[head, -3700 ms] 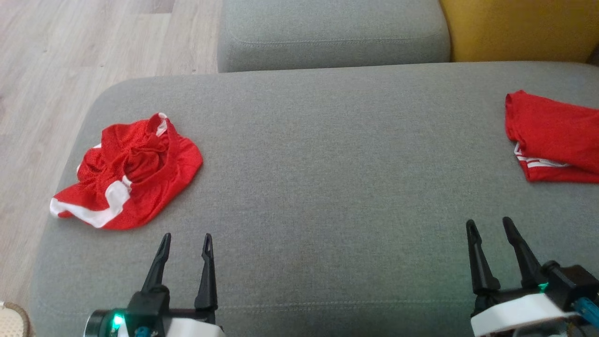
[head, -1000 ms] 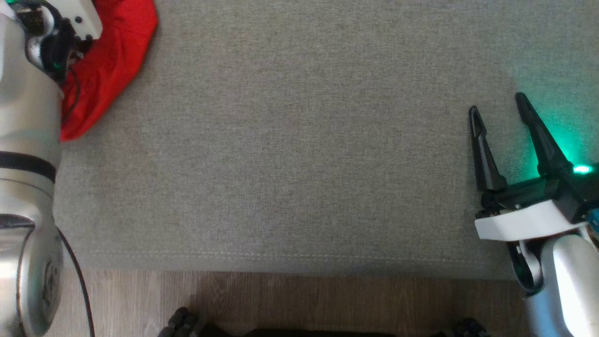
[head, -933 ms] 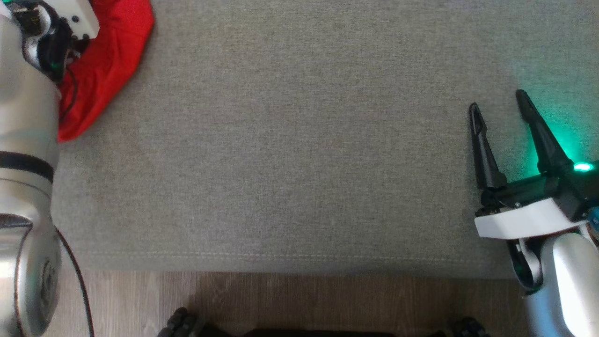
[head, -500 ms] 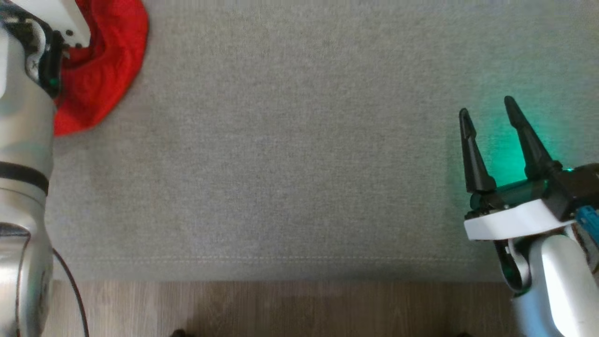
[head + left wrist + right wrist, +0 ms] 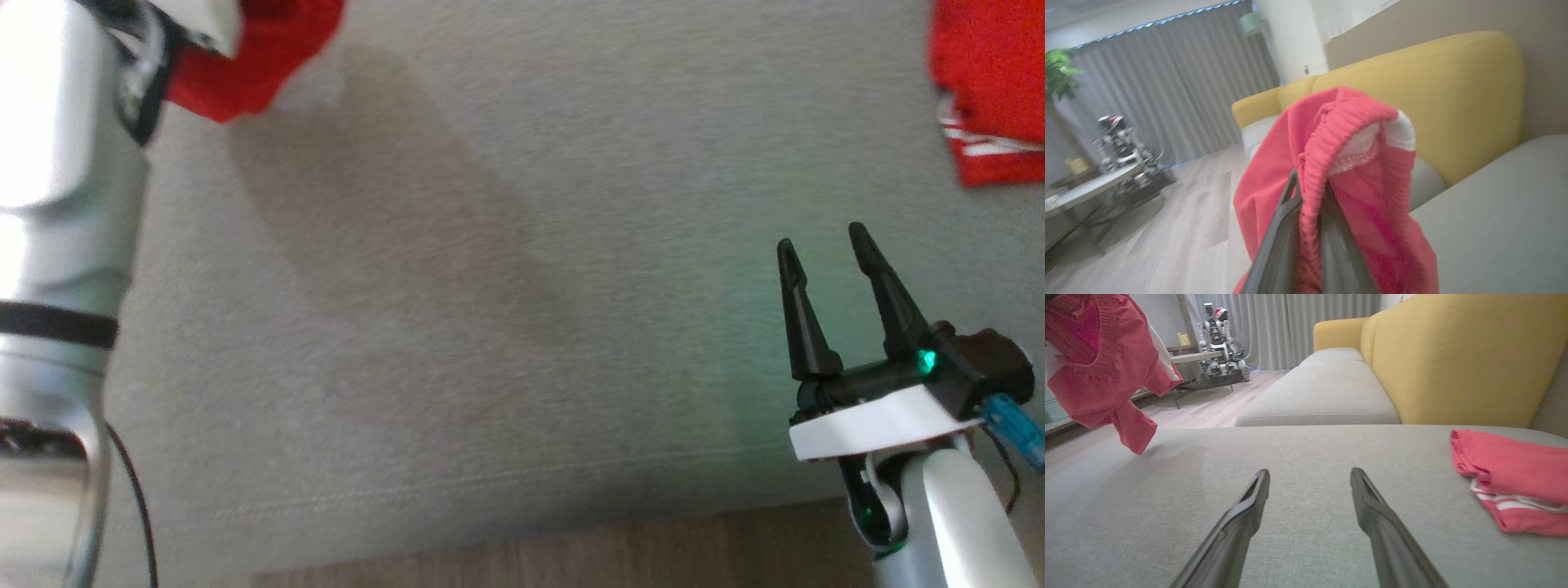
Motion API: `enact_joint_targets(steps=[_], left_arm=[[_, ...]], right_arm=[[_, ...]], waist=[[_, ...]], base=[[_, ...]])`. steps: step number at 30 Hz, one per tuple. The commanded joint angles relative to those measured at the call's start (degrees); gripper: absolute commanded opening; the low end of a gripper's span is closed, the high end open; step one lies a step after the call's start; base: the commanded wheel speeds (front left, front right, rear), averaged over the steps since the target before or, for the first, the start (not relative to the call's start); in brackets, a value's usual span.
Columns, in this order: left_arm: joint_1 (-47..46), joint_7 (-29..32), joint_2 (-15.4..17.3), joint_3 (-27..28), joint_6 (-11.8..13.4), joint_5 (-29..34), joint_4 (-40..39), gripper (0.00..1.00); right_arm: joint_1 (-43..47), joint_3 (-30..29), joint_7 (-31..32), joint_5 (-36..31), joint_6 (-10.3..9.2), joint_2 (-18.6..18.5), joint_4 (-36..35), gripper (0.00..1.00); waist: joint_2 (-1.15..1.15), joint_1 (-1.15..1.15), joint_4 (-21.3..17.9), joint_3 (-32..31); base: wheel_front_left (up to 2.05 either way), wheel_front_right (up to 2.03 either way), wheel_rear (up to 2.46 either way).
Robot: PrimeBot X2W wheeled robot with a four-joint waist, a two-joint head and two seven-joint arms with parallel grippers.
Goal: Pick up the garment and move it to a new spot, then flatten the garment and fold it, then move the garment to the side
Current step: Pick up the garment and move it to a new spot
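A crumpled red garment [image 5: 261, 57] with white trim hangs off the grey sofa cushion [image 5: 506, 245] at the far left, its lower end dangling just above the fabric [image 5: 1098, 375]. My left gripper [image 5: 1310, 192] is shut on the garment's ribbed waistband [image 5: 1355, 163], which drapes over both fingers. My pale left forearm [image 5: 65, 204] covers the grip in the head view. My right gripper [image 5: 823, 238] hovers low over the cushion's right front part, open, with nothing between its fingers [image 5: 1310, 473].
A second red garment [image 5: 992, 90] with white stripes lies folded at the far right [image 5: 1515, 473]. A yellow backrest [image 5: 1453, 355] rises behind the cushion. Wood floor [image 5: 571, 555] runs along the front edge. Another robot [image 5: 1220, 339] stands behind a low table beyond the sofa.
My left gripper has shut on the garment and raised it off the cushion, so it now hangs. The head camera has shifted. The right gripper stays open.
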Motion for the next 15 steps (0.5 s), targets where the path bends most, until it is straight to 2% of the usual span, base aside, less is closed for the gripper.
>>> enact_joint_targets(steps=[1,10,15], left_arm=[[-0.1,-0.3,2.4,-1.7,0.0,-1.3,-5.4,0.00],[2.8,-0.3,2.3,-12.3,0.0,-6.9,-17.7,0.00],[5.8,-0.3,1.9,-19.5,0.0,-8.4,-19.8,0.00]], right_arm=[[0.3,1.7,-0.4,1.0,-0.02,0.5,-2.0,1.00],[0.1,2.8,-0.4,3.3,-0.02,0.5,-3.5,1.00],[-0.4,3.3,-0.4,4.5,-0.02,0.5,-4.2,1.00]], waist=[[0.00,0.00,-5.4,-3.9],[0.00,0.00,-14.4,-4.7],[0.00,0.00,-18.0,-3.8]], base=[[0.00,0.00,0.00],[0.00,0.00,0.00],[0.00,0.00,0.00]])
